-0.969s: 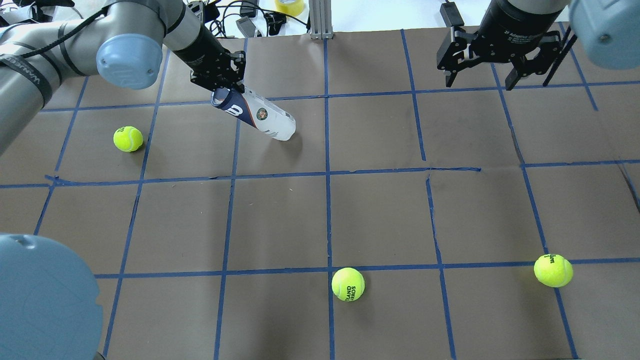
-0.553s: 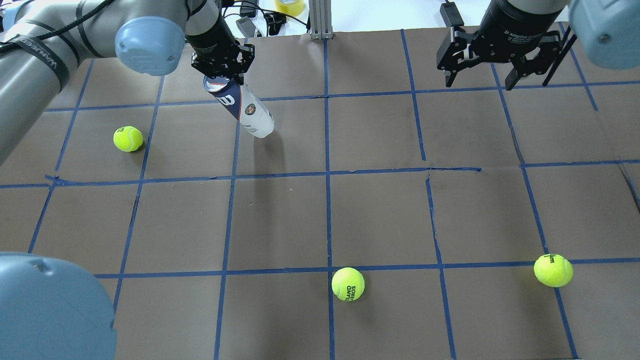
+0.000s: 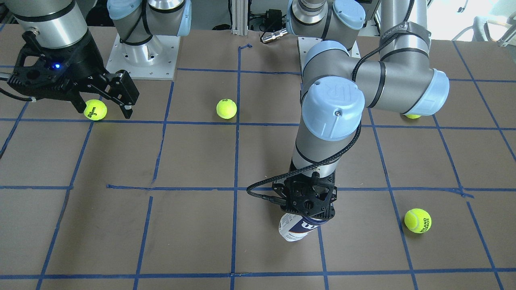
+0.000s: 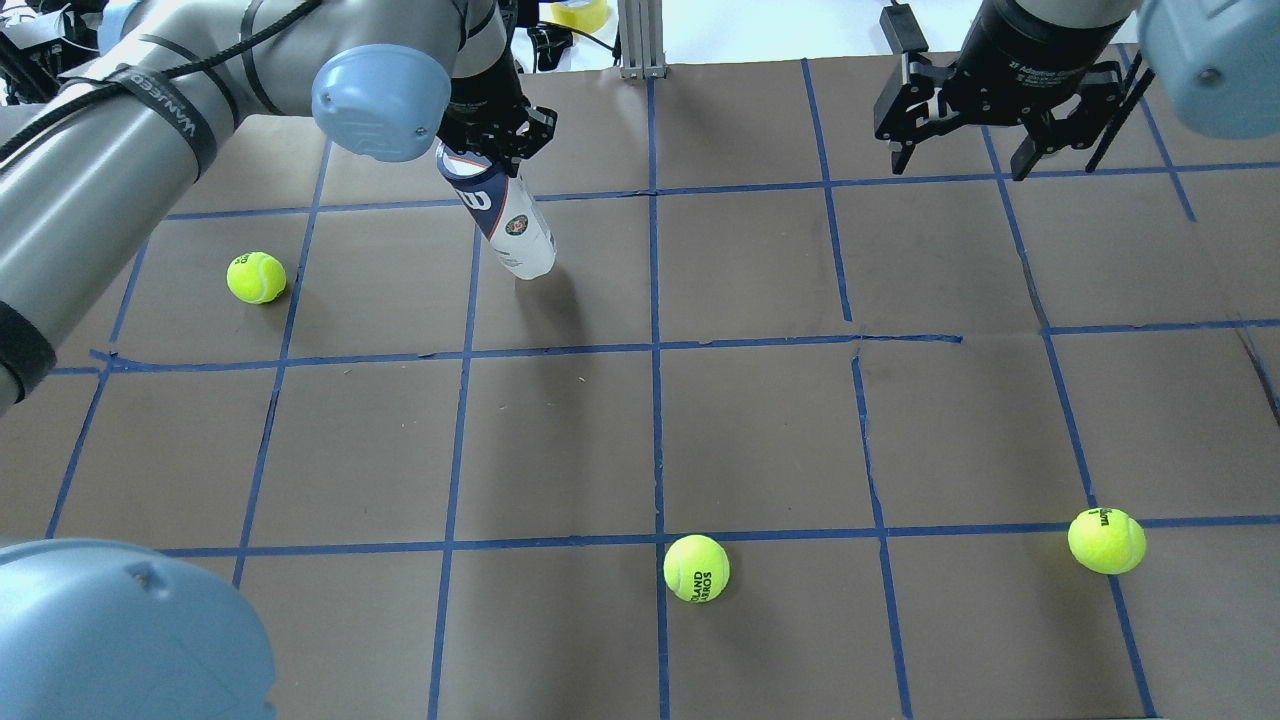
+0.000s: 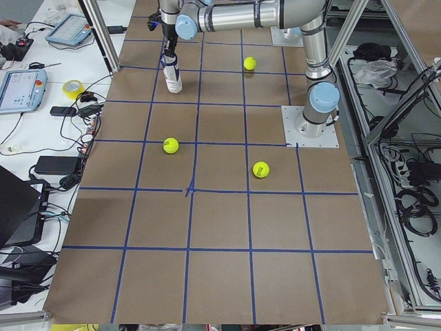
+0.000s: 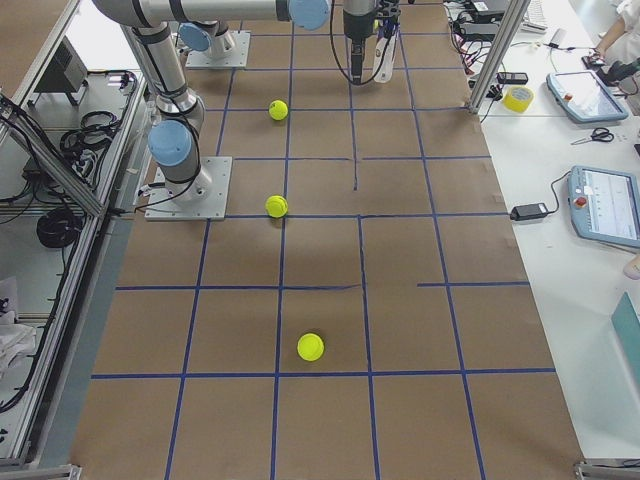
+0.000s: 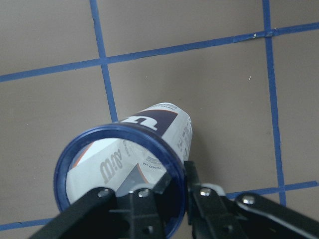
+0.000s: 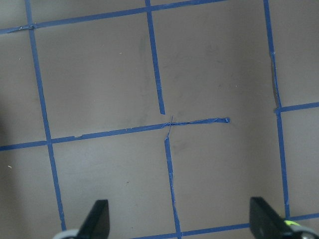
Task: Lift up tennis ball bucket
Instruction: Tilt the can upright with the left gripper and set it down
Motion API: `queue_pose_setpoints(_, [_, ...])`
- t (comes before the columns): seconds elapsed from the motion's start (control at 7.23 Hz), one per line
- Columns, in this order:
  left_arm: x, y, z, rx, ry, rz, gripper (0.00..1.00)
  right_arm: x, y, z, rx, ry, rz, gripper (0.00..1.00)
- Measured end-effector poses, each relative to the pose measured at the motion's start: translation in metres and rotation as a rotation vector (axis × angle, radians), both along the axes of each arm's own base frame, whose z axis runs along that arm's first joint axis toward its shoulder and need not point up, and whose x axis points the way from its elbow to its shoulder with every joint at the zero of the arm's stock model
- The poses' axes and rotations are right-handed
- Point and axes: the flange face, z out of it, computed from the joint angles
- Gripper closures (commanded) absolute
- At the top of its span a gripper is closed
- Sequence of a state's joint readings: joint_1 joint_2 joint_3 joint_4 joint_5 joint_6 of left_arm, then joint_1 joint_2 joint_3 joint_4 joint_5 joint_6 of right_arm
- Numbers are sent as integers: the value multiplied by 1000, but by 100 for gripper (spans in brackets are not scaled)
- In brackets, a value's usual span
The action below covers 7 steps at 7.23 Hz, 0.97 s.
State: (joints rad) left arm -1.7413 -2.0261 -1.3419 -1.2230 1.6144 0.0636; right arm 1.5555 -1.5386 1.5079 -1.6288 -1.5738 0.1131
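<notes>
Taped table [image 4: 760, 430]: tennis ball bucket [image 4: 510, 225] pinched in L gripper [image 4: 495, 145], its inside only in wrist cam; R gripper [image 4: 958, 160] wide.

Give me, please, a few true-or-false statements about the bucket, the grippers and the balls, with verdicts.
1. The left gripper grips the bucket at its blue-rimmed end. True.
2. The right gripper holds a ball. False: it is open and empty.
3. The bucket lies flat. False: it is steeply tilted, with its top end in the left gripper.
4. A ball lies well clear of both grippers. True.
</notes>
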Motion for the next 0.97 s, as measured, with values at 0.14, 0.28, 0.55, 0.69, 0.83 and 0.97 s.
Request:
queue_pose_setpoints(0.14, [-3,0,-3,6,-5,-36,19,0,0,0,0,0,0,0])
queue_pose_setpoints(0.28, [-5,1,-4,8,-10,-57,0,0,0,0,0,0,0,0])
queue_pose_setpoints(0.55, [-8,3,-4,8,-8,-74,0,0,0,0,0,0,0,0])
queue_pose_setpoints(0.69, [-10,4,-2,7,-7,-77,0,0,0,0,0,0,0,0])
queue_pose_setpoints(0.83, [-10,6,3,7,-6,-78,0,0,0,0,0,0,0,0])
queue_pose_setpoints(0.97, [-10,10,11,9,-5,-78,0,0,0,0,1,0,0,0])
